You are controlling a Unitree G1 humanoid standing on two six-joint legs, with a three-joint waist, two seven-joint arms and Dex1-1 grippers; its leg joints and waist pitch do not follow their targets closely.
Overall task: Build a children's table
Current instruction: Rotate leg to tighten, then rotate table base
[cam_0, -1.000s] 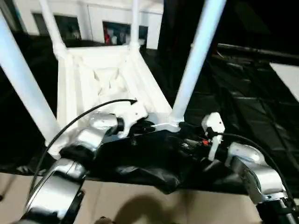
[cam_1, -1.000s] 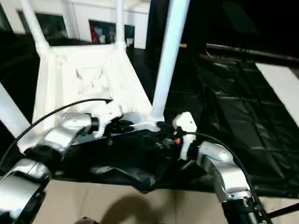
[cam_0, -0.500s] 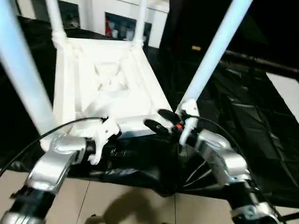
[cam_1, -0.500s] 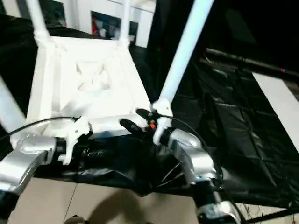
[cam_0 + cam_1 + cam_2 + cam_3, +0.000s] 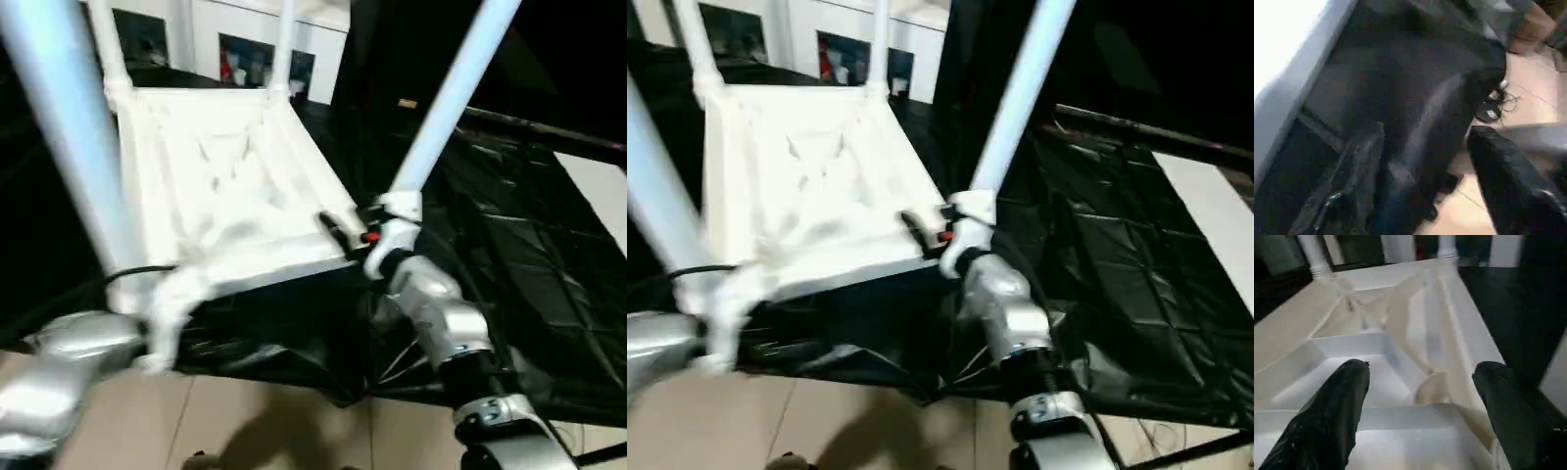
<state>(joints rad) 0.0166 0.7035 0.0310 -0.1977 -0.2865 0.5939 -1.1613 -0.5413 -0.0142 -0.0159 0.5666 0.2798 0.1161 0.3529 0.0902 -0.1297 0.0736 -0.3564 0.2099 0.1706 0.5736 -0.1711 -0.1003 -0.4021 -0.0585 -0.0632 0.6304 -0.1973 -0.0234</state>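
While lying upside down on black sheeting (image 5: pixel 509 284), ribbed underside up, tabletop (image 5: pixel 235 186) with four legs (image 5: pixel 446 98) standing in corner sockets. At near right corner, right gripper (image 5: pixel 1420 382), fingers spread wide over the ribs, gripping nothing. Left gripper (image 5: pixel 1422 161) off near left edge, fingers apart, empty, above sheeting and tan floor (image 5: pixel 274 421).

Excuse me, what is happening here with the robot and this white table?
The robot is building a children's table. The white tabletop lies upside down on the black-sheeted worktable, with four white legs standing up from its corners. The right hand is open, just above the near edge of the ribbed underside. The left hand is open too, off the table's edge over the floor, holding nothing.
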